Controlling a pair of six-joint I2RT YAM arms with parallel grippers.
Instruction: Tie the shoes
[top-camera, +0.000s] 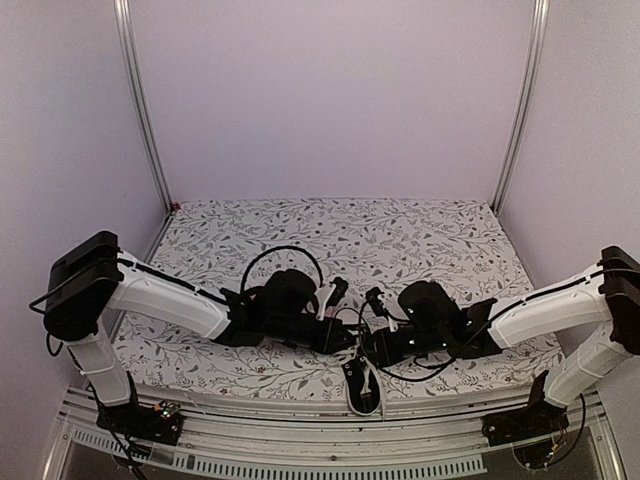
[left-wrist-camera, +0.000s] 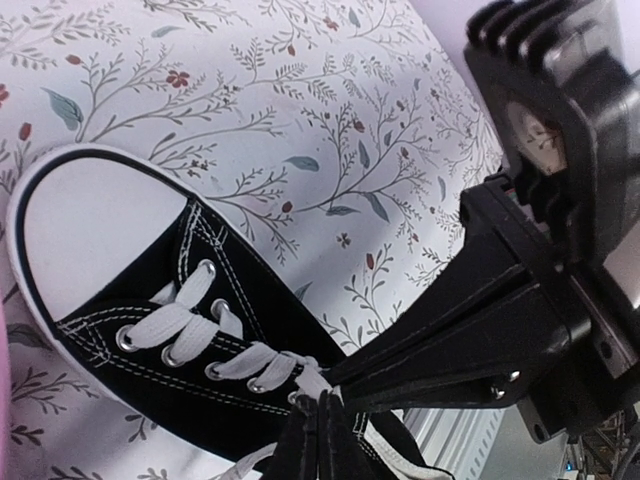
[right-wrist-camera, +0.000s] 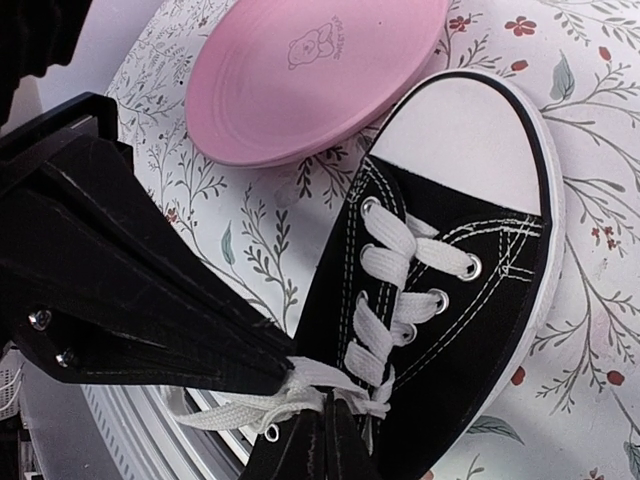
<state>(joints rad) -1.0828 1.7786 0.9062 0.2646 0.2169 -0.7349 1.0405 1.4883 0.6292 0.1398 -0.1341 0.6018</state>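
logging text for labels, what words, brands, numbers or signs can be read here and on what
Pink plate: a bear emblem with a short line of lettering beside it, too small to read.
Black sneaker: no brand, word or number shows.
Floral tablecloth: pattern only, no text.
Nothing legible anywhere.

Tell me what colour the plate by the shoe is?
Pink. The plate shows best in the right wrist view.

Soft, even light with a faint violet cast; shadows are weak. Wrist views are sharp on the cloth, blurred at near edges.
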